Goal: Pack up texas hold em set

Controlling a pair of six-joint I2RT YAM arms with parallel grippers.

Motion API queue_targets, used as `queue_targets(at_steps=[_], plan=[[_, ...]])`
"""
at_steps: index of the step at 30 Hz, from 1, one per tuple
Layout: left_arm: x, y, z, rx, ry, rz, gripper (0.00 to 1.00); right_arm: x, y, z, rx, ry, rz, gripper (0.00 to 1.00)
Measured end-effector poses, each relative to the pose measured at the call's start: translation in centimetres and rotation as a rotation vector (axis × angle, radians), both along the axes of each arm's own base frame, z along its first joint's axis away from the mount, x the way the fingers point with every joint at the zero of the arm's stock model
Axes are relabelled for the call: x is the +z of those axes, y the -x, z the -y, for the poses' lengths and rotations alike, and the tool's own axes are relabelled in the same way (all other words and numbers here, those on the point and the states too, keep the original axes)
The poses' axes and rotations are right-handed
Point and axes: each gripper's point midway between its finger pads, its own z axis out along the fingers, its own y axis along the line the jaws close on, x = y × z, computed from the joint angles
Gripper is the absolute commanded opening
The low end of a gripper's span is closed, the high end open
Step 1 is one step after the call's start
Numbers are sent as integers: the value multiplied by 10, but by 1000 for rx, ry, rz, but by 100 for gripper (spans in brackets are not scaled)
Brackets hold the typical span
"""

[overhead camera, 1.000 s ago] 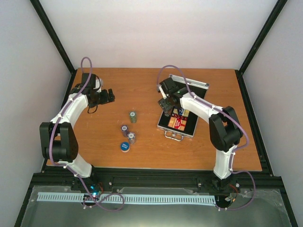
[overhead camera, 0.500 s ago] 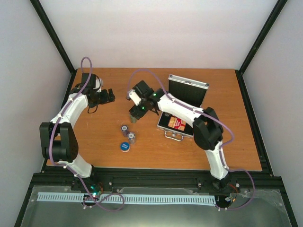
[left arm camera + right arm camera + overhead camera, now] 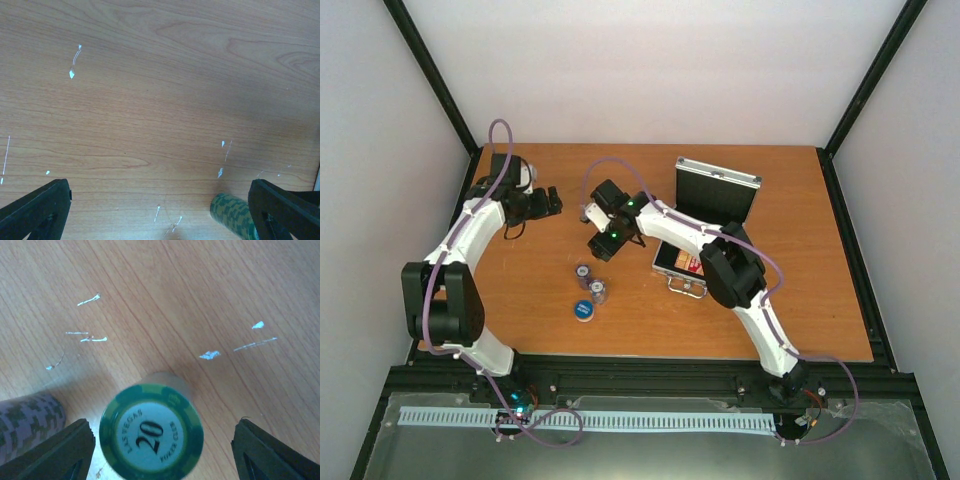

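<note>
My right gripper (image 3: 603,243) hangs open over a green poker chip stack (image 3: 151,432) marked "20"; its fingers (image 3: 50,455) stand apart on either side of the stack, not touching it. A purple chip stack (image 3: 27,427) lies close on its left. In the top view two short chip stacks (image 3: 583,272) (image 3: 598,290) and the round blue disc (image 3: 584,311) sit left of the open silver case (image 3: 672,272). Red-yellow card boxes (image 3: 690,262) lie inside it. My left gripper (image 3: 545,203) is open and empty at the far left; its wrist view shows the green stack (image 3: 235,215). No dice show.
The case lid (image 3: 717,192) stands upright behind the case at the back right. The wooden table (image 3: 540,320) has black frame posts at its back corners. My right arm stretches across the front of the case.
My right gripper has swung left from above the case to over the green chip stack. The left arm and the other chips have not moved.
</note>
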Motion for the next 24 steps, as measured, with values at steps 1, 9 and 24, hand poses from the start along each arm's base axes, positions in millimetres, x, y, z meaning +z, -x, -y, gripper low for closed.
queue_targets(at_steps=[1, 9, 24], plan=[[0, 0, 0, 0, 0, 1, 100, -1, -1, -2, 2, -3, -2, 74], [1, 0, 0, 1, 0, 1, 100, -10, -4, -12, 18, -8, -22, 11], [1, 0, 0, 0, 0, 2, 100, -5, 0, 36, -54, 126, 80, 3]])
